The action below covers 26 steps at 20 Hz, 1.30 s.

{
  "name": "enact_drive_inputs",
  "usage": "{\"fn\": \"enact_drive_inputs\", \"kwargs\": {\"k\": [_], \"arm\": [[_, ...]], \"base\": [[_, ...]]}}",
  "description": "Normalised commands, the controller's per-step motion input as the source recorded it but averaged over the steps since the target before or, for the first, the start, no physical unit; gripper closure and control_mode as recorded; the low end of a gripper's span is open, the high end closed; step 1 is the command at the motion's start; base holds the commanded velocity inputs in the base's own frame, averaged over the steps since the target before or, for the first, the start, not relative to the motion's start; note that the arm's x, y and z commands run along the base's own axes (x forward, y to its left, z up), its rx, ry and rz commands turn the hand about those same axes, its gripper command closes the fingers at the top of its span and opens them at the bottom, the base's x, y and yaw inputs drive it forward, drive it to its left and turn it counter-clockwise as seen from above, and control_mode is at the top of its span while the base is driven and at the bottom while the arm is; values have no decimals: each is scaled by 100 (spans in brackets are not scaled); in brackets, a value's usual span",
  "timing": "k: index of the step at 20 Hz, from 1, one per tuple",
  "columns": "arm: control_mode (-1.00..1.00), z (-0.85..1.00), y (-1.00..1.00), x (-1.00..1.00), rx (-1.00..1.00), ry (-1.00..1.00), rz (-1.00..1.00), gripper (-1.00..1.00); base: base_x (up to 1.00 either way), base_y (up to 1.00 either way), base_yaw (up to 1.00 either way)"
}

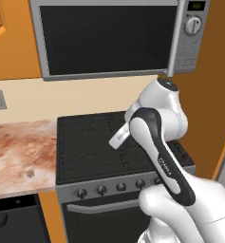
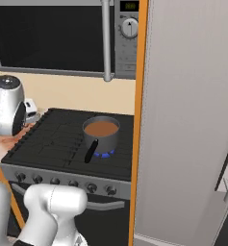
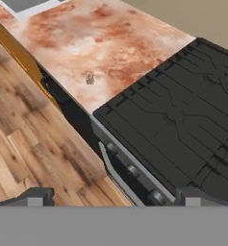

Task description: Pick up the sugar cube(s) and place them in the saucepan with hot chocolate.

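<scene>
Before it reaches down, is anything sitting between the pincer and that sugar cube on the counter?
Nothing visible. The sugar cube lies alone on bare counter left of the stove; the open pincer hangs over the stove, to the cube's right.

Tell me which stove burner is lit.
The burner under the saucepan of hot chocolate, front right on the stove: blue flame shows at its base. The other burners show no flame.

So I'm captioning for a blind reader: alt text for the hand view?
A tiny sugar cube sits alone on a reddish marbled counter, beside a black stove with knobs along its front. Wooden floor lies below, and the open gripper shows its fingertips at the bottom.
</scene>
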Motion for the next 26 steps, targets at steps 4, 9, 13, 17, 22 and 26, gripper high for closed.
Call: {"fn": "enact_drive_inputs", "kwargs": {"k": [4,9,13,17,22,26], "arm": [[-100,10,100,-4,-13,8,24,-100],[-100,1,98,0,-14,15,20,-100],[-100,0,92,7,-15,20,15,-100],[-100,-11,87,25,-13,17,11,-100],[-100,-43,61,21,-10,5,8,-100],[-100,-53,24,8,-5,0,3,-100]], "base": [[0,0,0],[0,0,0],[0,0,0],[0,0,0],[0,0,0],[0,0,0]]}}
